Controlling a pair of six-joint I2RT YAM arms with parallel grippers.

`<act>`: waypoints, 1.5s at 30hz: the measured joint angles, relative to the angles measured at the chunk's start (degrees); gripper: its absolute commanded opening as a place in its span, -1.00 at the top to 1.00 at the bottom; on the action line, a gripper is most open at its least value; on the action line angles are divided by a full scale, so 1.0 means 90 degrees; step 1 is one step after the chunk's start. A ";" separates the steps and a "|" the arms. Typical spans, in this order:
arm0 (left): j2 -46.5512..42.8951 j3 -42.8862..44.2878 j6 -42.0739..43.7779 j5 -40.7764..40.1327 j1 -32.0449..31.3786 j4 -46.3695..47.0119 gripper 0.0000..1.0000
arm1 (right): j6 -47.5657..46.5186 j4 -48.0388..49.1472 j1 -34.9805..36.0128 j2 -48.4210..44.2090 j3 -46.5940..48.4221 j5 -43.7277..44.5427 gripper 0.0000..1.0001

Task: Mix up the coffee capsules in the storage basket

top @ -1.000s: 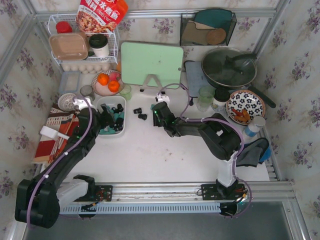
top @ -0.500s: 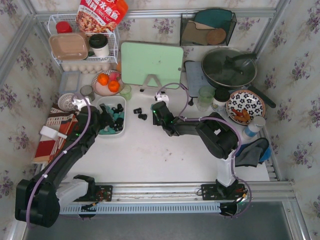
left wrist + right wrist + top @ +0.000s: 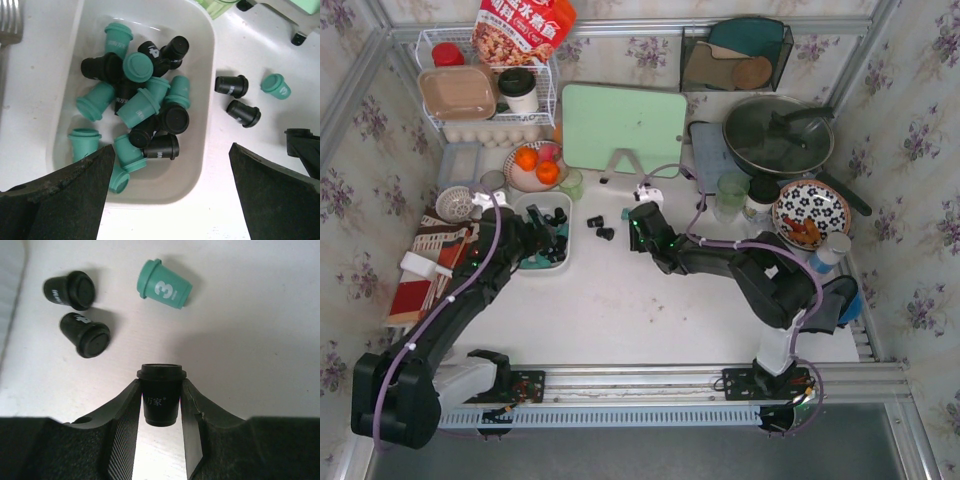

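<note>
Got right pincer (image 3: 161, 390) clamped on one black capsule (image 3: 161, 402), pads (image 3: 125, 415) on both sides of the body, rim end sticking out past the fingertips. Can't tell whether lifted or resting on the bench (image 3: 260, 340).

Left of it: two loose black capsules (image 3: 70, 290) on their sides, plus a teal capsule (image 3: 164, 289) marked 3. All three out on the bench, right of the storage basket (image 3: 544, 269), apart from its wall.

Got left pincer (image 3: 170, 150) spread wide, holding nothing, hovering over the basket's middle.

Risks, as guesses only:
- Grip right at the fingertips on a smooth tapered body. Could squirt out or twist in transit if swung fast or squeezed lightly.
- Path left to the basket runs past the loose ones. Could clip them and roll them further off.
- Left pincer parked over the drop zone. Possible arm clash unless cleared first or approached from the far side.
- Release from too high could mean a bounce off the pile and out over the low wall.

Look of the coffee capsules (image 3: 145, 100): small cup-shaped pods, teal and black, flanged rims, white print on some sides. Heaped loosely mid-basket at all angles, colours already fairly interleaved. Basket itself a shallow white dish with rounded corners and solid walls, sitting left of centre on the bench.
</note>
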 measured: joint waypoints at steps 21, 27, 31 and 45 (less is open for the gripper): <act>0.0444 0.0206 0.1020 0.1132 -0.1107 0.0903 -1.00 | 0.0216 0.0010 0.0000 -0.2897 -0.1464 -0.0376 0.75; 0.0661 0.0095 0.2327 0.1302 -0.2310 0.1649 -0.99 | 0.0347 0.0034 0.0000 -0.3733 -0.2021 -0.0595 0.74; 0.0792 -0.0073 0.3388 0.1608 -0.2926 0.2169 -0.99 | 0.0386 0.0051 0.0000 -0.4146 -0.2302 -0.0879 0.73; 0.1212 -0.0891 0.5780 0.2645 -0.4041 0.4240 -0.98 | 0.0738 0.0576 0.0000 -0.4957 -0.3213 -0.2198 0.72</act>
